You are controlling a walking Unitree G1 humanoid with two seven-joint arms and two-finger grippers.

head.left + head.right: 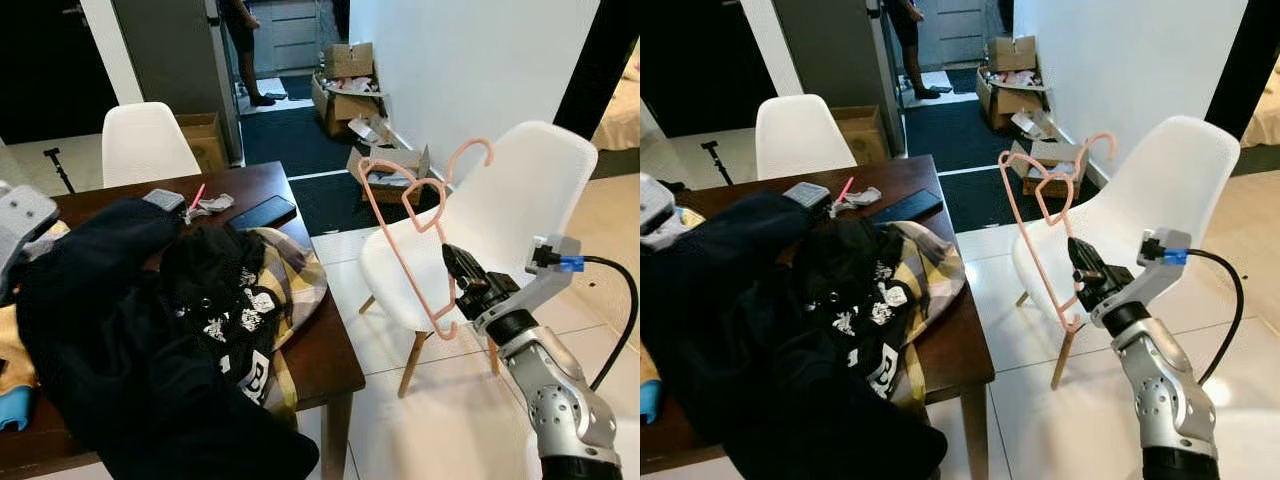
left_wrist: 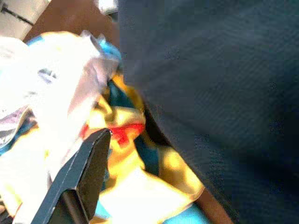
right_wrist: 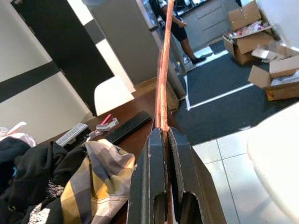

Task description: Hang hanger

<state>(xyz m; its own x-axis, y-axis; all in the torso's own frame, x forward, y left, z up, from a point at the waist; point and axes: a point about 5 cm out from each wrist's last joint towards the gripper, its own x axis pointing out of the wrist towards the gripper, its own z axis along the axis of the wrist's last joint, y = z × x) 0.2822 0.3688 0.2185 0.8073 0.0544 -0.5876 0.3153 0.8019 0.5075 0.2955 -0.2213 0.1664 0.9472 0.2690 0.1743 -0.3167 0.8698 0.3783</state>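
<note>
A pink wire hanger (image 1: 400, 215) stands upright in the air to the right of the table, its hook (image 1: 470, 155) up near the backrest of a white chair (image 1: 520, 190). My right gripper (image 1: 455, 270) is shut on the hanger's wire, above the lower corner. In the right wrist view the pink wire (image 3: 164, 70) runs straight up from between the closed black fingers (image 3: 149, 168). My left arm (image 1: 20, 225) is moving at the far left edge of the clothes pile. The left gripper (image 2: 96, 140) is over yellow and blue cloth (image 2: 140, 182) beside a dark garment (image 2: 210, 84).
A brown wooden table (image 1: 330, 360) carries a heap of dark and plaid clothes (image 1: 180, 300), a black phone (image 1: 262, 212) and small items. A second white chair (image 1: 145, 145) stands behind it. Cardboard boxes (image 1: 345, 95) line the wall, and a person (image 1: 245, 45) stands in the far doorway.
</note>
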